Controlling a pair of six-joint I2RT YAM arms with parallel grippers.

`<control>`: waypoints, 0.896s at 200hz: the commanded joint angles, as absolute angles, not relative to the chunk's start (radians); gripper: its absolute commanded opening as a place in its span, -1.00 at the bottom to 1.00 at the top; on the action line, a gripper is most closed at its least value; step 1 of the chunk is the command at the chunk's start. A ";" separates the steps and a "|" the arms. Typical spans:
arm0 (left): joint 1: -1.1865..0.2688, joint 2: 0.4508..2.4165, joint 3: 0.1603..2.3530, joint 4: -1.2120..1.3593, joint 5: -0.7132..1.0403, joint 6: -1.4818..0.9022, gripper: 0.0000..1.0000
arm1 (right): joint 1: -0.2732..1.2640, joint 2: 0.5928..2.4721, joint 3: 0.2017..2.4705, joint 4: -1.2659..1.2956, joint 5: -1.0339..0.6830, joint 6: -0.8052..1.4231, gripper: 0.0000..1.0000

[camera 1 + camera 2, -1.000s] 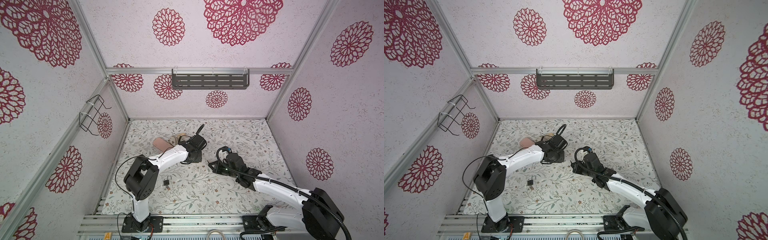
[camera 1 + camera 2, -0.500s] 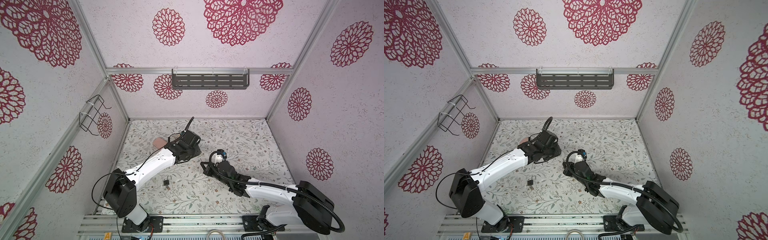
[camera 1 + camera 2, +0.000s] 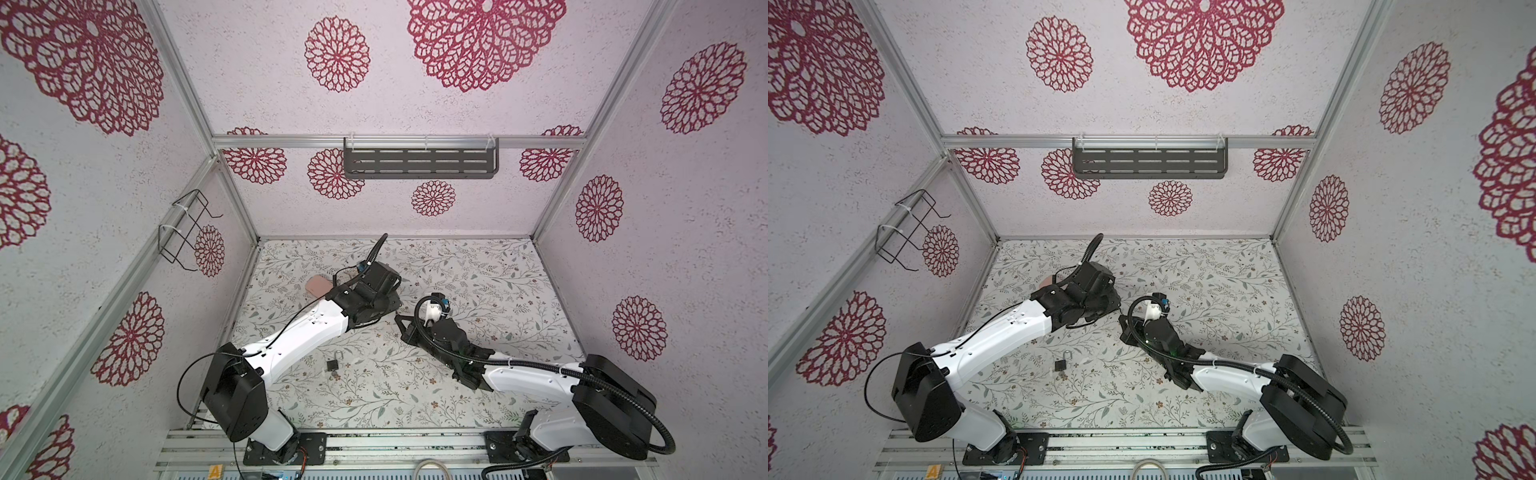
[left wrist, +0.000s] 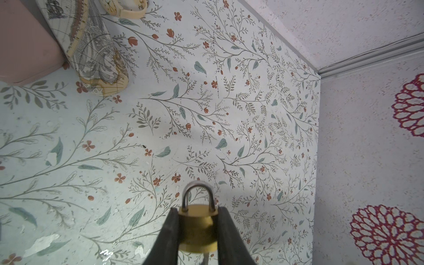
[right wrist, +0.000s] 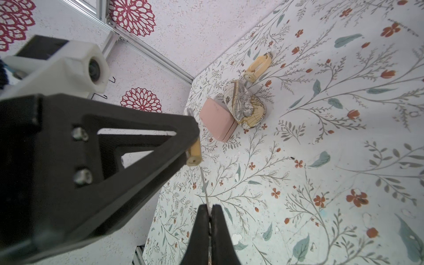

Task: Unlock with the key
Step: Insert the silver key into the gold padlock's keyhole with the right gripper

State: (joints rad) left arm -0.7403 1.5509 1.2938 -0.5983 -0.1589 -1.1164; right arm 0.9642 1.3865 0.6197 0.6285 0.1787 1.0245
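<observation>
Both top views: left pincer (image 3: 392, 306) and right pincer (image 3: 399, 321) meet tip to tip above the table (image 3: 478, 270). A dark padlock (image 3: 331, 365) lies apart, nearer the front.

Left wrist: left pincer (image 4: 197, 209) pinches the brass padlock (image 4: 197, 227) by its sides, shackle closed.

Right wrist: right pincer (image 5: 209, 207) is pressed on the key (image 5: 204, 185), whose tip is at the lock's base. We cannot tell whether it has entered.

We judge insertion is the step in hand. Next we need the blade seated straight, then a twist.

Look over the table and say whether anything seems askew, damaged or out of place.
The patterned soft pouch lies against the pink case. The floral table covering shows worn, peeled patches. A dark padlock lies loose by itself on the table.
</observation>
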 commanded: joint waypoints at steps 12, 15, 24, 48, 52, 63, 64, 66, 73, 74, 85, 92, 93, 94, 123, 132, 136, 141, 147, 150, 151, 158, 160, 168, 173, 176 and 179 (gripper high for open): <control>-0.750 1.538 1.301 -0.601 -0.193 -1.126 -1.00 | 0.969 1.402 0.657 0.689 0.161 1.028 -1.00; -0.750 1.538 1.301 -0.601 -0.194 -1.127 -1.00 | 0.968 1.404 0.656 0.690 0.160 1.027 -1.00; -0.750 1.539 1.300 -0.602 -0.195 -1.126 -1.00 | 0.969 1.406 0.661 0.689 0.157 1.026 -1.00; -0.751 1.536 1.298 -0.598 -0.196 -1.128 -1.00 | 0.969 1.413 0.664 0.688 0.150 1.024 -1.00; -0.752 1.536 1.298 -0.597 -0.194 -1.128 -1.00 | 0.969 1.413 0.664 0.685 0.150 1.027 -1.00; -0.753 1.537 1.299 -0.594 -0.190 -1.126 -1.00 | 0.968 1.409 0.659 0.691 0.157 1.029 -1.00; -0.754 1.537 1.299 -0.595 -0.191 -1.126 -1.00 | 0.969 1.408 0.658 0.692 0.158 1.029 -1.00; -0.754 1.538 1.299 -0.595 -0.190 -1.125 -1.00 | 0.967 1.409 0.657 0.695 0.159 1.029 -1.00; -0.755 1.539 1.301 -0.597 -0.192 -1.125 -1.00 | 0.967 1.406 0.656 0.701 0.162 1.027 -1.00; -0.755 1.539 1.301 -0.597 -0.192 -1.125 -1.00 | 0.967 1.405 0.656 0.702 0.162 1.026 -1.00; -0.756 1.540 1.299 -0.601 -0.196 -1.124 -1.00 | 0.967 1.402 0.664 0.695 0.163 1.016 -1.00; -0.756 1.540 1.296 -0.598 -0.196 -1.123 -1.00 | 0.967 1.401 0.671 0.682 0.165 1.009 -1.00; -0.756 1.541 1.296 -0.597 -0.195 -1.123 -1.00 | 0.968 1.401 0.671 0.681 0.165 1.009 -1.00; -0.757 1.541 1.296 -0.597 -0.195 -1.123 -1.00 | 0.968 1.401 0.671 0.679 0.165 1.008 -1.00; -0.760 1.543 1.299 -0.597 -0.187 -1.115 -1.00 | 0.957 1.395 0.664 0.651 0.182 1.015 -1.00; -0.761 1.543 1.299 -0.597 -0.186 -1.112 -1.00 | 0.953 1.388 0.652 0.665 0.188 1.019 -1.00; -0.761 1.542 1.299 -0.596 -0.186 -1.113 -1.00 | 0.952 1.385 0.647 0.675 0.191 1.019 -1.00; -0.761 1.542 1.299 -0.597 -0.186 -1.112 -1.00 | 0.950 1.382 0.643 0.676 0.194 1.019 -1.00; -0.760 1.542 1.298 -0.596 -0.186 -1.112 -1.00 | 0.948 1.378 0.645 0.665 0.198 1.020 -1.00; -0.762 1.541 1.298 -0.597 -0.186 -1.112 -1.00 | 0.947 1.376 0.647 0.655 0.201 1.020 -1.00; -0.761 1.541 1.298 -0.597 -0.186 -1.112 -1.00 | 0.947 1.376 0.648 0.652 0.202 1.019 -1.00; -0.762 1.540 1.298 -0.597 -0.186 -1.111 -1.00 | 0.945 1.375 0.655 0.633 0.204 1.017 -1.00; -0.762 1.540 1.298 -0.597 -0.186 -1.112 -1.00 | 0.944 1.375 0.656 0.631 0.203 1.016 -1.00; -0.762 1.540 1.298 -0.597 -0.186 -1.111 -1.00 | 0.942 1.374 0.657 0.635 0.200 1.010 -1.00; -0.762 1.540 1.298 -0.595 -0.186 -1.110 -1.00 | 0.943 1.373 0.656 0.639 0.198 1.008 -1.00; -0.763 1.541 1.298 -0.595 -0.186 -1.109 -1.00 | 0.943 1.373 0.656 0.642 0.197 1.007 -1.00; -0.764 1.542 1.298 -0.595 -0.186 -1.109 -1.00 | 0.943 1.373 0.657 0.646 0.196 1.008 -1.00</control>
State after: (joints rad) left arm -0.7521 1.5509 1.2938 -0.6025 -0.1711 -1.1118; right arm 0.9524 1.4090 0.6315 0.6285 0.1642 1.0222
